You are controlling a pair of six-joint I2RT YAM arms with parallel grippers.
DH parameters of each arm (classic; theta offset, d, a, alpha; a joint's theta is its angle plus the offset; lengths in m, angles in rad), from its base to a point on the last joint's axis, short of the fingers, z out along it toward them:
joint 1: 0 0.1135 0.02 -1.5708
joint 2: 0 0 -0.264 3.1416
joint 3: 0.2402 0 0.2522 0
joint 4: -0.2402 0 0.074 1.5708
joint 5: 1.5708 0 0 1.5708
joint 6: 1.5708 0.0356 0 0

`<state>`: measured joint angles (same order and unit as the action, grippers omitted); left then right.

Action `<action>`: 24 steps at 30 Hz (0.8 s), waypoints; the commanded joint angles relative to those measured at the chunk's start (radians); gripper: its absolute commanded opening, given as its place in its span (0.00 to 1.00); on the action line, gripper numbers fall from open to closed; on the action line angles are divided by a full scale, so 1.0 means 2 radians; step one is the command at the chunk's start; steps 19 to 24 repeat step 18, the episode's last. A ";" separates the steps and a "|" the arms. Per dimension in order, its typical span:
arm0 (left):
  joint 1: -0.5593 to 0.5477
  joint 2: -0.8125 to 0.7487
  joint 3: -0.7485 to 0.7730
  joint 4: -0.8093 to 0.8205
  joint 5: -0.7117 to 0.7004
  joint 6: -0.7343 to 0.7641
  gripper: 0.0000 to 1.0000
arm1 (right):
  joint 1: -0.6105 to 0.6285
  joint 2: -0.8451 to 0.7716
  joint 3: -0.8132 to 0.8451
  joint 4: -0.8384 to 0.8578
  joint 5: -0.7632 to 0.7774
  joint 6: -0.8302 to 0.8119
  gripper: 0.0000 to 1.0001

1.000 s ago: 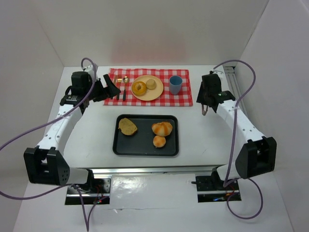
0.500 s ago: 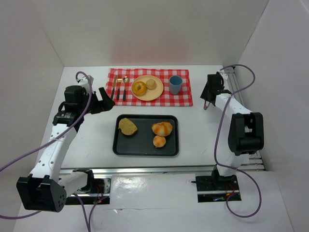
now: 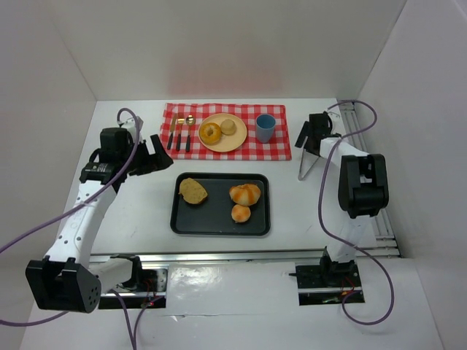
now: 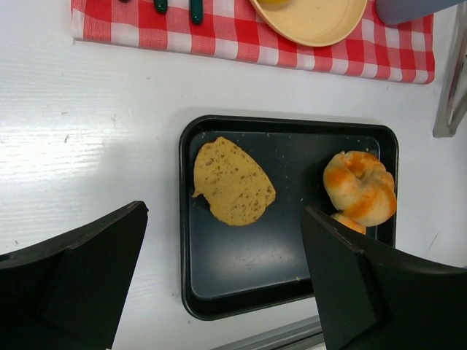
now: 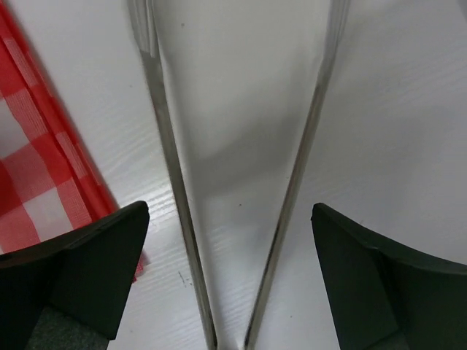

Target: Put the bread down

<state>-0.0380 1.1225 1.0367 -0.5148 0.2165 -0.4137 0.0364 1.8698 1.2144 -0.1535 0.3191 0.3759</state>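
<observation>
Black tray [image 3: 175, 219] sits mid-table with three breads on it: a flat bread slice [image 3: 193, 191] at its 9 o'clock, a glazed roll [image 3: 245, 194] at 2 o'clock, and a small bun [image 3: 241, 213] just beside the roll at 6 o'clock. At 12 o'clock from the tray, a red checked cloth [image 3: 281, 149] carries a yellow plate [image 3: 219, 145] and a blue cup [image 3: 265, 127]. The left gripper [image 3: 157, 149] hangs at the tray's 10 o'clock, jaws wide apart and empty. The right gripper [image 5: 228, 211], jaws spread, is over metal tongs [image 3: 309, 164] at the tray's 2 o'clock, their arms between its fingers.
</observation>
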 commanded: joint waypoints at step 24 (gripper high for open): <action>0.003 -0.011 0.063 -0.060 -0.005 0.023 0.99 | 0.039 -0.162 0.018 -0.158 0.056 0.048 1.00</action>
